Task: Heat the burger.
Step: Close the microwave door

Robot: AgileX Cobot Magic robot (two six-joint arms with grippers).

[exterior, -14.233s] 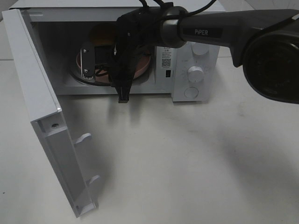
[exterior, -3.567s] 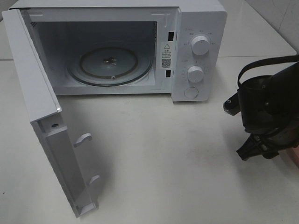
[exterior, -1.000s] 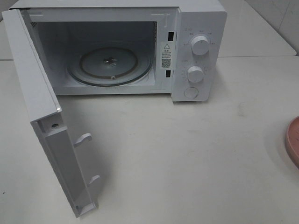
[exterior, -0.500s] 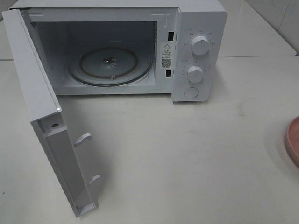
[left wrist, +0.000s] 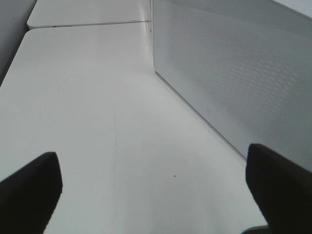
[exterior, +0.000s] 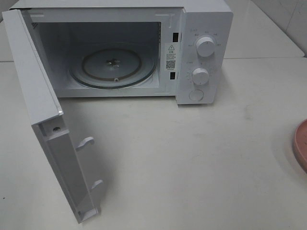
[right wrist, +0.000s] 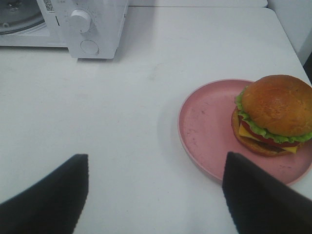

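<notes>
The burger (right wrist: pixel 275 114), with a golden-brown bun, green lettuce and yellow cheese, sits on the far side of a pink plate (right wrist: pixel 207 126) on the white table. My right gripper (right wrist: pixel 156 200) is open and empty, its dark fingertips (right wrist: pixel 48 195) wide apart, and it hangs short of the plate. The exterior view shows only the plate's rim (exterior: pixel 301 143) at the right edge, with no burger and neither arm. The microwave (exterior: pixel 204 52) stands open with a bare glass turntable (exterior: pixel 113 66). My left gripper (left wrist: pixel 156 195) is open and empty over bare table.
The microwave door (exterior: pixel 43 110) swings out to the left toward the table's front. In the left wrist view a white perforated panel (left wrist: pixel 234 73) stands close beside the gripper. Two knobs (exterior: pixel 206 46) and a button are on the microwave's right panel.
The right arm, earlier inside the microwave at the pink plate, moved out to the right; the turntable is now bare and the plate lies on the table. Nothing moved in the last second.
</notes>
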